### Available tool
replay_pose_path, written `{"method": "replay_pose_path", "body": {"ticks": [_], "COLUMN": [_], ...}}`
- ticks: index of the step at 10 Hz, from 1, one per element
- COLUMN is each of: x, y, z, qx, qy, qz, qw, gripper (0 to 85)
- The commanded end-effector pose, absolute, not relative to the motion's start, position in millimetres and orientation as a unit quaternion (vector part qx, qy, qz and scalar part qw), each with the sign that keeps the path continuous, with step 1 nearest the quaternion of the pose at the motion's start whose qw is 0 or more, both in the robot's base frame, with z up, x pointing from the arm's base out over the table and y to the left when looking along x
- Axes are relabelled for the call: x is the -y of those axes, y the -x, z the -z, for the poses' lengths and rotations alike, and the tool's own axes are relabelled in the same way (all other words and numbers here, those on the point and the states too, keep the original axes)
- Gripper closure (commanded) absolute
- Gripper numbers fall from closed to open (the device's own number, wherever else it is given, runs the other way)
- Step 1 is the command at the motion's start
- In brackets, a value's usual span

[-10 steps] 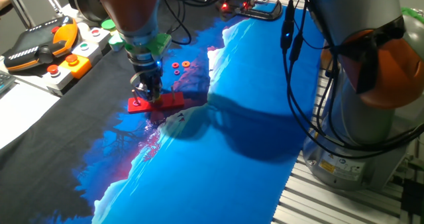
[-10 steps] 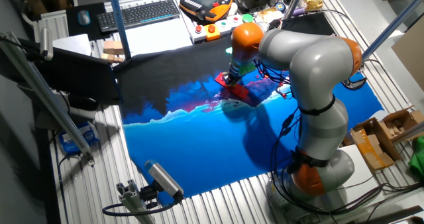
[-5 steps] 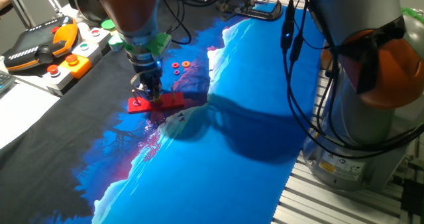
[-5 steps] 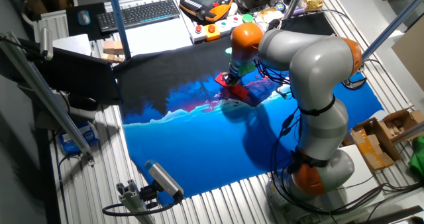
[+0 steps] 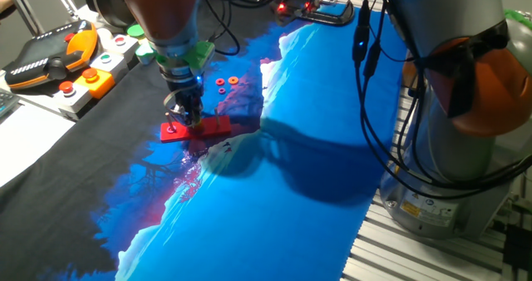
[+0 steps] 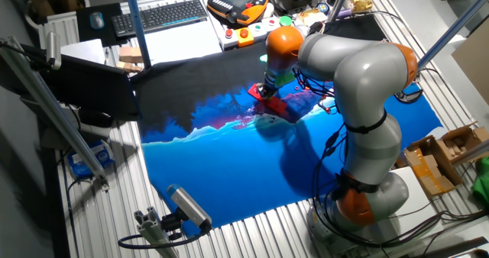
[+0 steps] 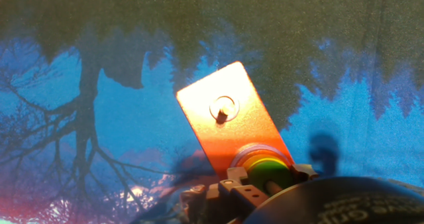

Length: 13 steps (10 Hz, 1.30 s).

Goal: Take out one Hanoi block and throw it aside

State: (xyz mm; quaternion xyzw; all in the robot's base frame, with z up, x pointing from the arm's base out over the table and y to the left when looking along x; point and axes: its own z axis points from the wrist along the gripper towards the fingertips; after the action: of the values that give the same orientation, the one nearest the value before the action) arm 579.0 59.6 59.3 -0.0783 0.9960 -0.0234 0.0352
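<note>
The Hanoi block, a small green ring [image 7: 267, 169], sits on top of a yellow ring on a peg of the red base plate [image 7: 222, 128]. Of the plate's two other pegs, one holds a small ring and one is bare. My gripper [image 7: 265, 179] is down at the stack with its fingers [image 7: 232, 185] close against both sides of the green ring. In one fixed view the gripper [image 5: 186, 119] stands upright on the red plate [image 5: 214, 127], with the ring hidden behind the fingers. It stands the same way in the other fixed view, gripper [image 6: 267, 92] over plate [image 6: 278, 107].
Three small rings [image 5: 223, 85] lie on the cloth just behind the plate. A teach pendant and button box [image 5: 75, 61] stand at the far left. The blue and black cloth [image 5: 283, 173] covers the table. Cables hang to the right.
</note>
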Motion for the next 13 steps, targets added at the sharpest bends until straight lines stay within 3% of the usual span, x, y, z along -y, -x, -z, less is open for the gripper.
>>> {"method": "replay_pose_path", "body": {"ticks": [1,10,12,13], "x": [-59.8,-61.5,-61.7,-61.7], "y": [-579.1,-579.1,-579.1,-579.0], "z": [-59.6,-61.8,-62.7,-63.1], "qx": [-0.996,-0.996,-0.996,-0.996], "qy": [0.078,0.071,0.072,0.071], "qz": [0.023,0.022,0.022,0.023], "qw": [0.035,0.039,0.038,0.039], "gripper": [48.7,43.7,50.7,46.3]}}
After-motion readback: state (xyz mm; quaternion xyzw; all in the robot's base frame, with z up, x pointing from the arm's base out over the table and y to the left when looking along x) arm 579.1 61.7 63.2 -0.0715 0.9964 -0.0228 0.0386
